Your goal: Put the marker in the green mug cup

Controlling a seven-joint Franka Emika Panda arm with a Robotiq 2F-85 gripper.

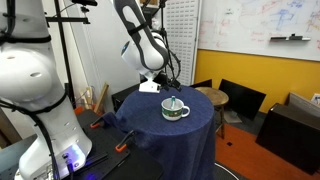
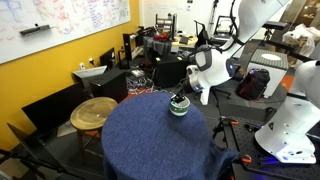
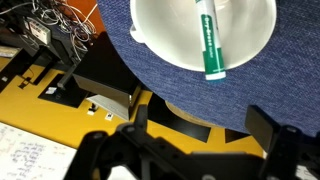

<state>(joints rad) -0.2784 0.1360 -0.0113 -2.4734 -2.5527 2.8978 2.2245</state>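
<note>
The green mug cup stands on the round table with the blue cloth; it also shows in an exterior view. In the wrist view its white inside fills the top, and the marker, green with a dark teal end, lies inside it. My gripper is open and empty, its two dark fingers wide apart. It hangs just above and to one side of the mug in both exterior views.
Orange-handled clamps lie low beside the table. A round wooden stool and black boxy objects stand by the yellow wall. My own white robot body stands close by. A cluttered bench stands behind.
</note>
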